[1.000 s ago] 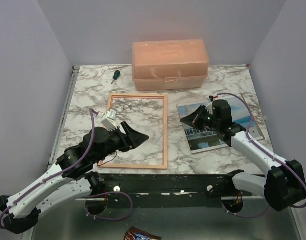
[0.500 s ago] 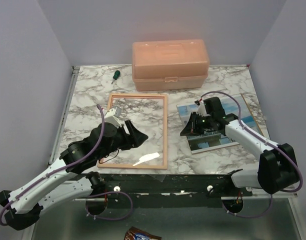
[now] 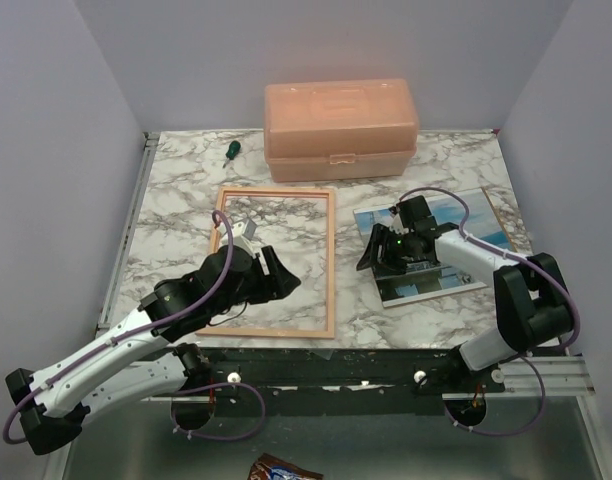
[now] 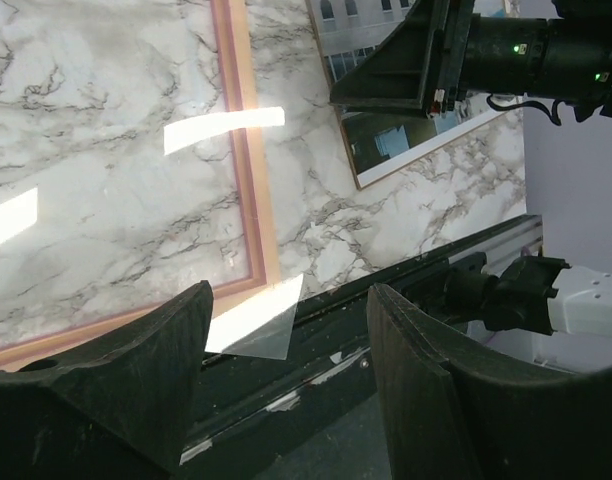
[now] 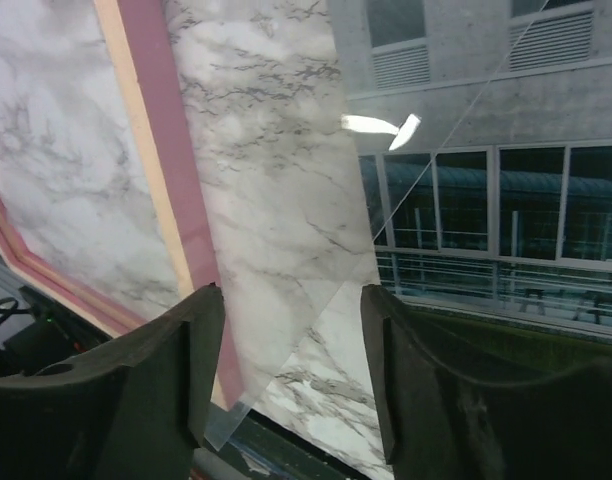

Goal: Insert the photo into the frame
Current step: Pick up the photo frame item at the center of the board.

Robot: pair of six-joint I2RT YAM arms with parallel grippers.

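The frame (image 3: 328,262) lies flat left of centre, its pink bar (image 4: 248,150) and pale edge (image 5: 146,100) showing in both wrist views. To its right lies the photo (image 3: 426,285) of a white building (image 5: 486,200), its near corner (image 4: 396,140) in the left wrist view. A clear sheet (image 5: 276,200) lies across the frame's right bar, the marble and the photo's left part; one corner (image 4: 251,320) juts past the table's near edge. My right gripper (image 3: 369,255) hovers open (image 5: 291,320) over that sheet. Over the frame's near right part, my left gripper (image 3: 284,280) stands open and empty (image 4: 291,330).
A peach plastic box (image 3: 341,128) stands at the back, a green screwdriver (image 3: 229,151) to its left. A brown board (image 3: 501,225) shows beside the photo's right side. A black rail (image 3: 316,365) runs along the table's near edge.
My right gripper has gone from shut to open and swung a little left at the photo's edge. The left arm has shifted slightly; the bright glint near the frame's near bar is gone.
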